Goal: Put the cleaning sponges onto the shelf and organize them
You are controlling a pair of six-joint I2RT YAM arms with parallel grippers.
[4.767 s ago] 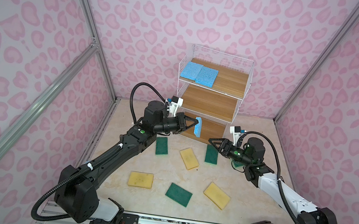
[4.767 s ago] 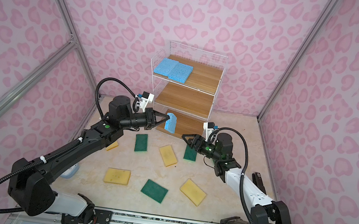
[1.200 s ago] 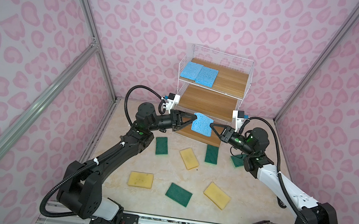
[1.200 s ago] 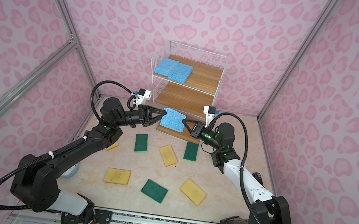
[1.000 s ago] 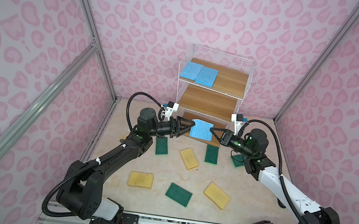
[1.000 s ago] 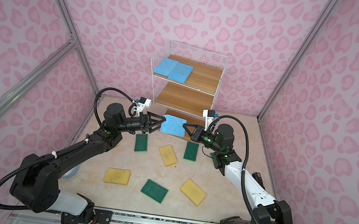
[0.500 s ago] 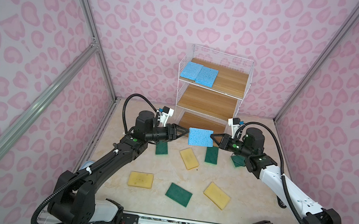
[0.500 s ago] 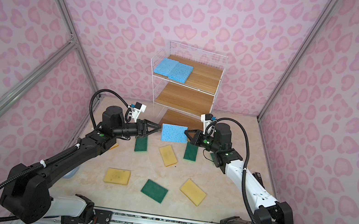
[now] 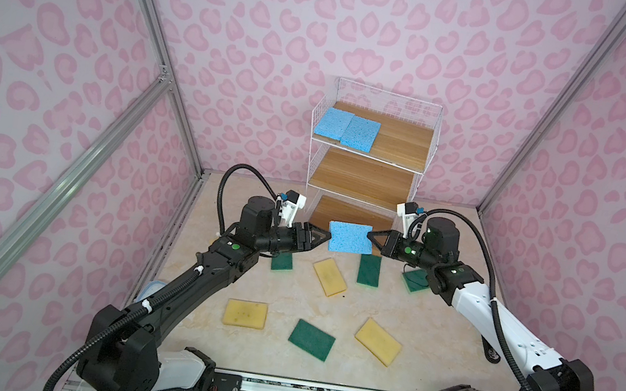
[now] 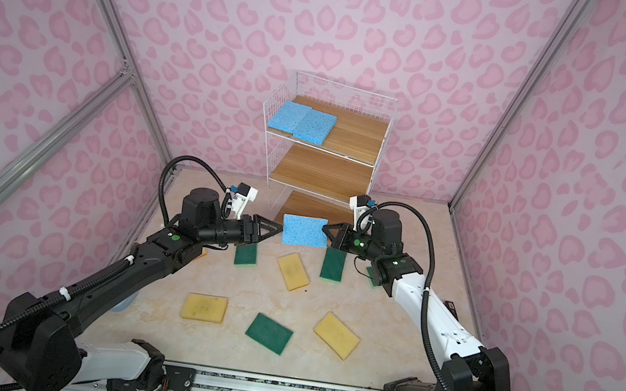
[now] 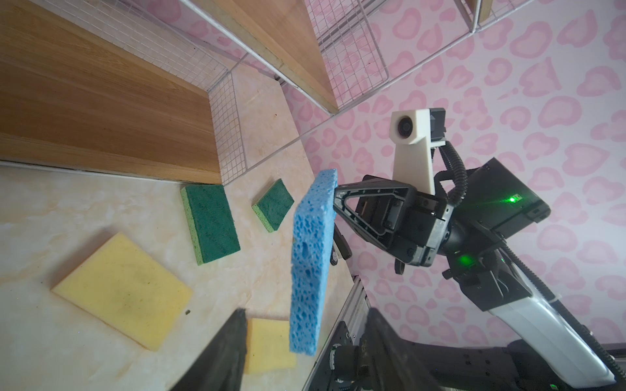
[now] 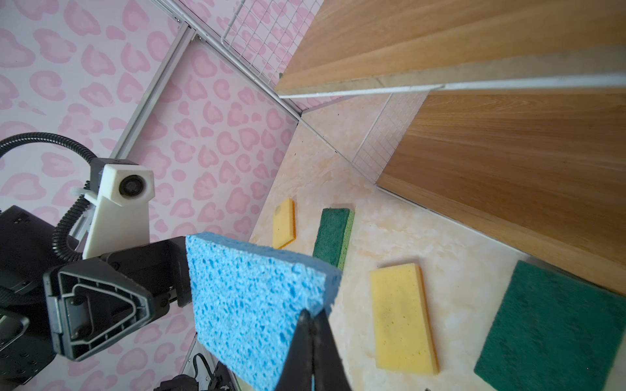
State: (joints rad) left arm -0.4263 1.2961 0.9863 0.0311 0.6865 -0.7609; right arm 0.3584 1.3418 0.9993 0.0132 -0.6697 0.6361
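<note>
A speckled light blue sponge (image 9: 350, 238) (image 10: 304, 231) hangs in the air in front of the shelf's (image 9: 369, 171) lowest board, between my two grippers. My right gripper (image 9: 370, 236) (image 12: 313, 316) is shut on the sponge's (image 12: 254, 298) right edge. My left gripper (image 9: 324, 237) (image 11: 305, 321) is open, with the sponge's (image 11: 310, 264) left end between its fingers and a gap on each side. Two more blue sponges (image 9: 346, 128) lie side by side on the left of the top board. The middle board is bare.
On the floor lie yellow sponges (image 9: 328, 276) (image 9: 245, 313) (image 9: 378, 341) and dark green ones (image 9: 311, 339) (image 9: 368, 270) (image 9: 281, 261) (image 9: 414, 281). Another yellow one (image 12: 284, 223) lies by the left arm. Patterned walls close in both sides.
The left gripper has come down and the right one has risen a little. Earlier the left gripper alone held the sponge; now the right holds it and the left stands open.
</note>
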